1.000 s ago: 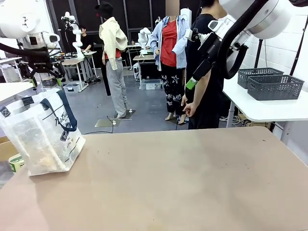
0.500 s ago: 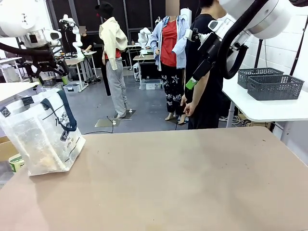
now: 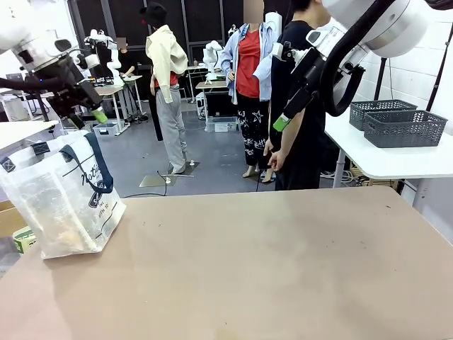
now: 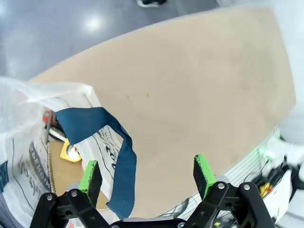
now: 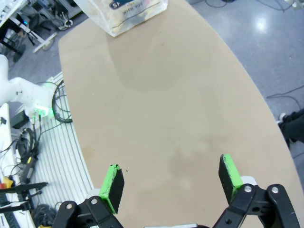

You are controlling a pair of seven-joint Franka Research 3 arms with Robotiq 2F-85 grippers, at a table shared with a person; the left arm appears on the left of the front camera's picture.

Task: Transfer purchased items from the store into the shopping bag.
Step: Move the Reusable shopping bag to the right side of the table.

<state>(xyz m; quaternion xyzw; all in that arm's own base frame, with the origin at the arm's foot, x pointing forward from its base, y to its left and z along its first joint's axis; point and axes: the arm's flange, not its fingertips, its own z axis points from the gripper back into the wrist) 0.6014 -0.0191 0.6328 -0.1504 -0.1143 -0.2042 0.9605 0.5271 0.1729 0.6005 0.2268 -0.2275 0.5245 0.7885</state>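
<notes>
Shopping bag point(image 3: 60, 195) stands upright at the table's point(image 3: 269, 269) left edge in the front view, whitish see-through plastic, navy handle point(image 3: 95, 164) drooping over its front, navy print on the side. Pale tan packets point(image 3: 65, 234) show through the plastic at the bottom of the bag, shapes blurry, count unclear. Left gripper point(image 3: 88, 113) is raised above and behind the bag, not touching it, jaws spread wide, nothing between them. In the left wrist view the left gripper point(image 4: 147, 173) looks down at the bag mouth point(image 4: 42, 102); the blue strap point(image 4: 107, 152) hangs between the green pads point(image 4: 89, 176), well below them, no contact. A red tag point(image 4: 46, 116) and a yellow bit point(image 4: 70, 151) sit inside near the bag's rim. Right gripper point(image 3: 277, 127) hangs high over the table's far side, in front of a person in black point(image 3: 297, 106), jaws wide apart and empty. The right wrist view has the right gripper point(image 5: 171, 183) above bare tabletop, with the bag point(image 5: 121, 12) at the far end. Two dark grey baskets point(image 3: 396, 122) sit on a white side table point(image 3: 396, 159) at right.
</notes>
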